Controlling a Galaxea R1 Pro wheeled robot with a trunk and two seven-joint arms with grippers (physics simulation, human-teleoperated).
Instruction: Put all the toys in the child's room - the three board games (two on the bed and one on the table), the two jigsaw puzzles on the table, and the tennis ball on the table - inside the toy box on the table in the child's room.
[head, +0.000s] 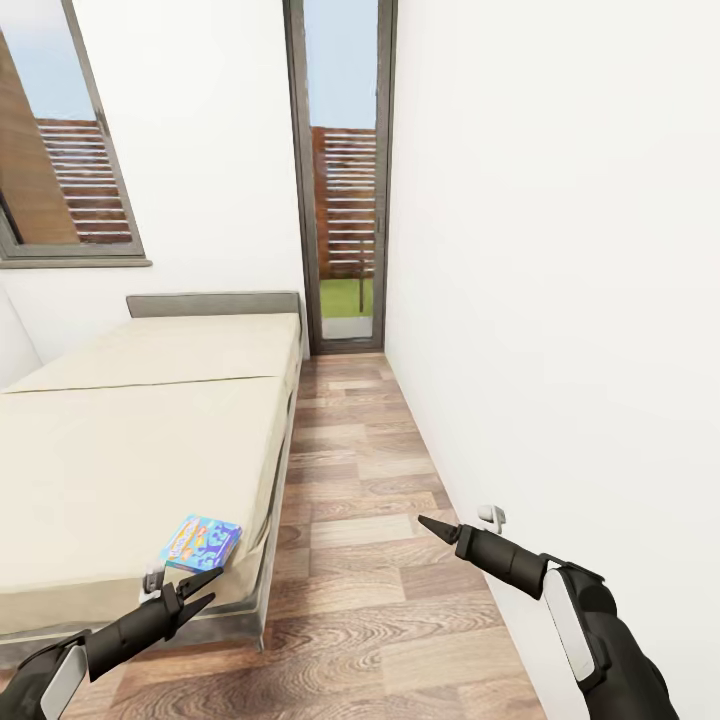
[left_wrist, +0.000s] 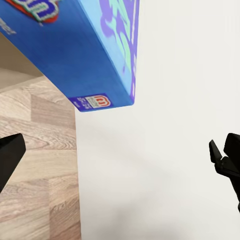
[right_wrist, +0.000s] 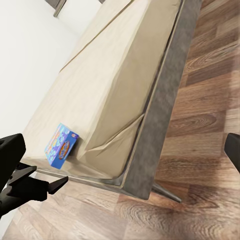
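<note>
A small blue board game (head: 201, 542) with yellow lettering lies flat on the beige bed (head: 130, 440), near the corner closest to me. My left gripper (head: 204, 590) hangs open just in front of and below that box, apart from it. From the left wrist the blue box (left_wrist: 90, 55) looms close ahead of the open left gripper (left_wrist: 117, 162). My right gripper (head: 430, 526) floats over the floor by the wall. Along the open right gripper (right_wrist: 120, 150) I see the bed (right_wrist: 105, 85), the board game (right_wrist: 61, 145) and the left gripper (right_wrist: 31, 186).
A strip of wood-plank floor (head: 370, 520) runs between the bed's dark grey frame (head: 268, 560) and the white wall (head: 560, 300) on the right. A tall dark-framed window (head: 343, 180) closes the far end. Another window (head: 65, 150) sits above the headboard (head: 212, 303).
</note>
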